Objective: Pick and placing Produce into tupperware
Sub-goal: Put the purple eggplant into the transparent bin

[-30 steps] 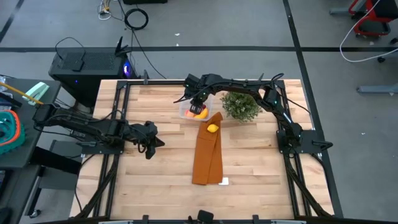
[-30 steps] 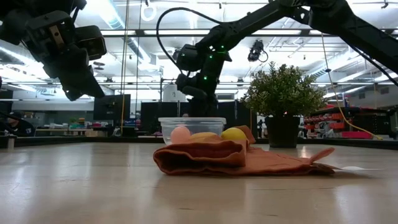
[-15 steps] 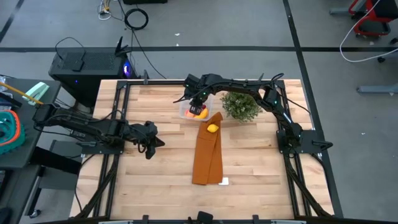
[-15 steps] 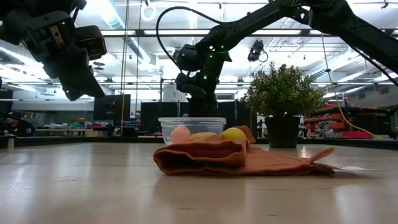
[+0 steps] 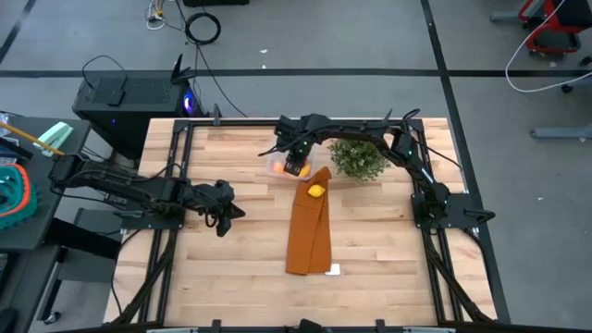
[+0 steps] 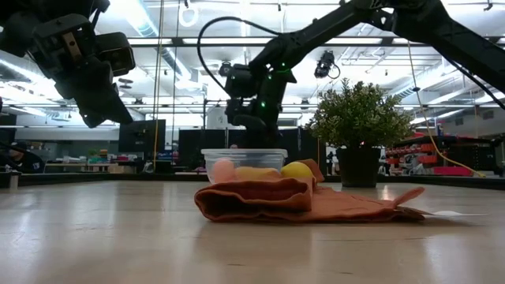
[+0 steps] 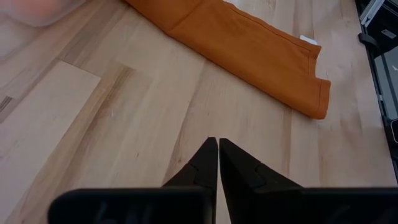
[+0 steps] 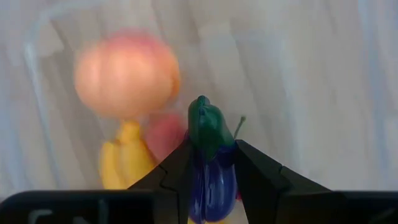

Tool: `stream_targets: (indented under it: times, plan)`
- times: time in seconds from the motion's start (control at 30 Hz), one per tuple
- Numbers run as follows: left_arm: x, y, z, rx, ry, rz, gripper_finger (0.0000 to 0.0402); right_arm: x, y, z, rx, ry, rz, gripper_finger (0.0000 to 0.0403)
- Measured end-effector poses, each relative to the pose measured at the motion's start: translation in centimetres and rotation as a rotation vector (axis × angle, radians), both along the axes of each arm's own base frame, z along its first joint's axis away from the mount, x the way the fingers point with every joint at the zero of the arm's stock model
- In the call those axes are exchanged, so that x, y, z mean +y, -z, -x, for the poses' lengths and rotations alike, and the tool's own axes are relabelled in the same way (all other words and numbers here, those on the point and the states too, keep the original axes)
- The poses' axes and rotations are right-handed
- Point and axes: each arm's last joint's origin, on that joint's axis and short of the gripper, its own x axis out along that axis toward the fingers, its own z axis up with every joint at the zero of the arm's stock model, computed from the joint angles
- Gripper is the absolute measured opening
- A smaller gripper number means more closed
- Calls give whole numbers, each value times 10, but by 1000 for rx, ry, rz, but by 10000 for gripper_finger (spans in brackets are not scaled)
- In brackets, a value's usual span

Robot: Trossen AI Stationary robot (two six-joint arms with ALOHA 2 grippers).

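Note:
The clear tupperware (image 5: 276,166) stands at the far middle of the table and holds a peach-coloured round fruit (image 8: 127,71), a yellow banana (image 8: 121,165) and a red piece (image 8: 161,134). My right gripper (image 5: 296,167) hangs just over it, shut on a dark purple-blue piece with a green cap (image 8: 208,168). A yellow lemon (image 5: 316,191) lies on the far end of the orange-brown cloth (image 5: 310,231). My left gripper (image 7: 217,146) waits shut above the table's left part, touching nothing. My right gripper pinches the purple-blue body (image 8: 211,180) of the piece between its two fingers (image 8: 177,171), below the green cap (image 8: 205,124). The fingers come steeply from above and lie along the piece. It is lifted clear, cap end pointing down over the tupperware's fruits.
A green potted plant (image 5: 356,157) stands right beside the tupperware, toward the table's right. The cloth's bunched end (image 6: 252,197) lies just in front of the box. Bare wood (image 7: 124,124) spreads between my left gripper and the cloth.
My right gripper has sunk a little toward the tupperware with the purple-blue piece and turned slightly.

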Motion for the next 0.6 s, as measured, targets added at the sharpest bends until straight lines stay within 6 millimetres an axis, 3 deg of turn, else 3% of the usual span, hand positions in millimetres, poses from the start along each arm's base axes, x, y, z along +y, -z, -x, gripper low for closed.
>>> stream_targets:
  times: [0.2, 0.6]
  plan:
    - [0, 0, 0, 0, -3, 5, 23, 10, 10, 0, 21, -16, -9, 115]
    - [0, 0, 0, 0, -4, 5, 23, 10, 10, 0, 31, -9, 18, 143]
